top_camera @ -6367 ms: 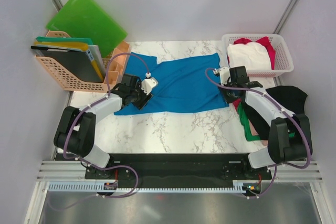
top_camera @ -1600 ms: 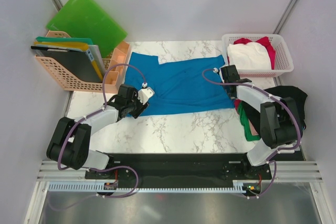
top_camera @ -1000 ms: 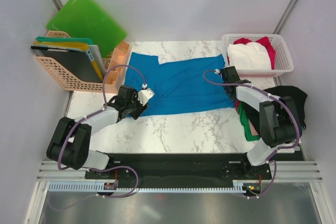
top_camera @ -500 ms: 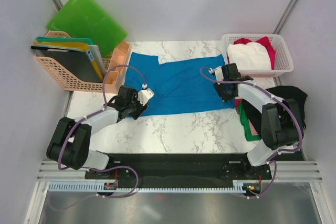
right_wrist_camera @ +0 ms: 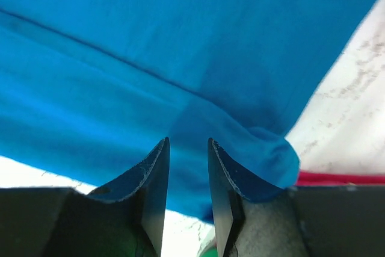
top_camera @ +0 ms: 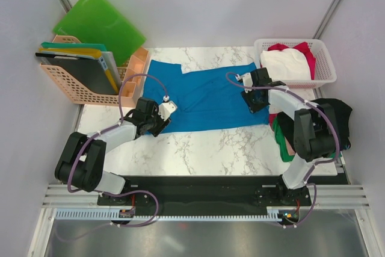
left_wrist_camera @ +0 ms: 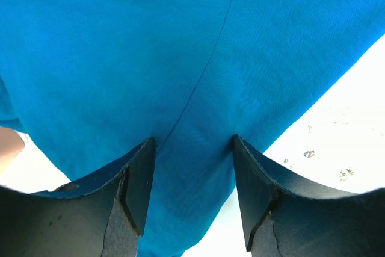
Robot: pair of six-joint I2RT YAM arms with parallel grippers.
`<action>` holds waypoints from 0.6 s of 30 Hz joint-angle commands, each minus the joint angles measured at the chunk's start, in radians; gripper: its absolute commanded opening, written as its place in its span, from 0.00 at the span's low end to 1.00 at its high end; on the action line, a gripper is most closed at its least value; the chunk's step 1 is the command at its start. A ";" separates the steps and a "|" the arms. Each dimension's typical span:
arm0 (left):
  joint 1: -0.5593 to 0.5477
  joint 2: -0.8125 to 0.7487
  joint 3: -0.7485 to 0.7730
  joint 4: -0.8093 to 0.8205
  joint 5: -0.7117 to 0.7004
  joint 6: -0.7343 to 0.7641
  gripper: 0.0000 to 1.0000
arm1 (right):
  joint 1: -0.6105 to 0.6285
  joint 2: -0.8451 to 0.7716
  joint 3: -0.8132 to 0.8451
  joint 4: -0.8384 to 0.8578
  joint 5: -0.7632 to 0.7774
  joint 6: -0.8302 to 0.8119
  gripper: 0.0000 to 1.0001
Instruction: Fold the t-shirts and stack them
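Robot lab cell: blank wall panels (top_camera: 210,4), aluminium frame rail (top_camera: 198,203), marble-print tabletop (top_camera: 198,142).

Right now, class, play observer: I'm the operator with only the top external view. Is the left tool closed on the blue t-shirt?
Observer: No. The left wrist view shows the left tool open, jaws apart over the flat blue t-shirt.
Operator: And the right tool?
Observer: The right wrist view shows the right tool with a narrow gap; whether it pinches cloth, I cannot tell.
Operator: Anything near it?
Observer: A rolled shirt corner lies just to the right of it, with a strip of red cloth past that.
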 commanded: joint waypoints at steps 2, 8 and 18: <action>-0.001 -0.009 0.014 0.009 -0.003 0.021 0.61 | -0.002 0.069 0.064 0.008 0.016 0.001 0.38; -0.002 -0.018 0.014 0.000 -0.006 0.026 0.61 | -0.003 0.004 0.038 -0.027 -0.018 -0.001 0.39; -0.002 0.025 0.023 0.009 -0.006 0.026 0.61 | -0.003 0.092 0.024 -0.009 -0.018 -0.015 0.39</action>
